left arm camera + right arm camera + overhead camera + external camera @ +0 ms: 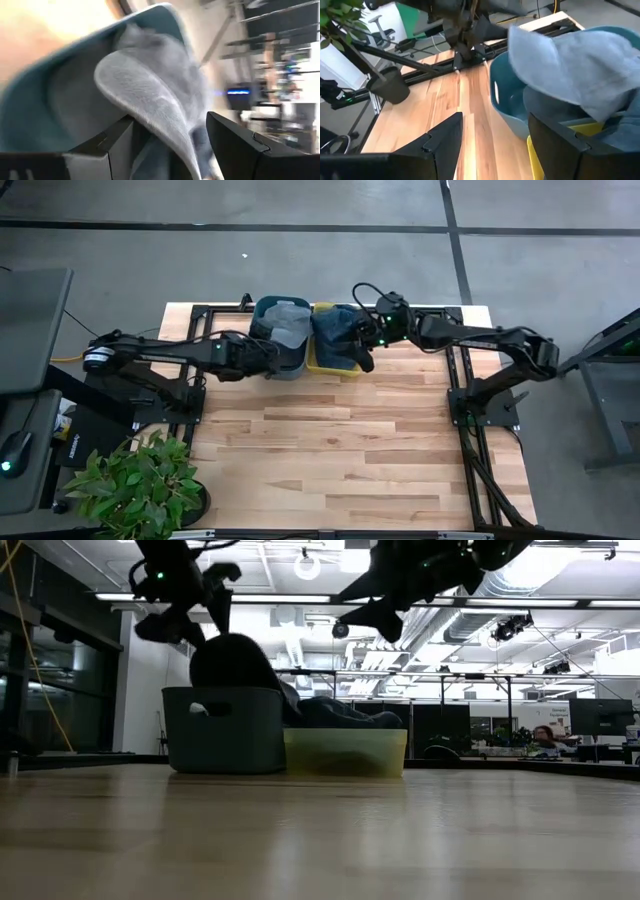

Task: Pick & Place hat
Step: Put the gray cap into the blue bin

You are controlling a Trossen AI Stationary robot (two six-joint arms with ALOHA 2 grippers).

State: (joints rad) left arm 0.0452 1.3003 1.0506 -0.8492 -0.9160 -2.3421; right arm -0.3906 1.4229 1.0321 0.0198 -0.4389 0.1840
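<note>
Grey-blue fabric marks the task's thing: a soft grey cap (pixel 289 323) draped over the dark teal plastic bin (pixel 268 310) at the far edge of the pale wooden table (pixel 340 450). Just beside the bin, touching it on the right, stands a shallow yellow plastic tub (pixel 322 361) heaped with dark blue cloth (pixel 338 330).

Over the teal bin hangs the left gripper (pixel 268 352), and its wrist view shows the two dark fingers (pixel 235 145) apart with the cap's brim (pixel 150 95) loose between them, the crown of the cap lying against the bin's inner wall. In the low view the cap rises as a dark dome above the bin's rim.

Over the yellow tub hovers the right gripper (pixel 362 358), its fingers (pixel 440 142) spread apart with nothing between them.

A green leafy potted plant (pixel 135 485) stands off the table's near left corner.
</note>
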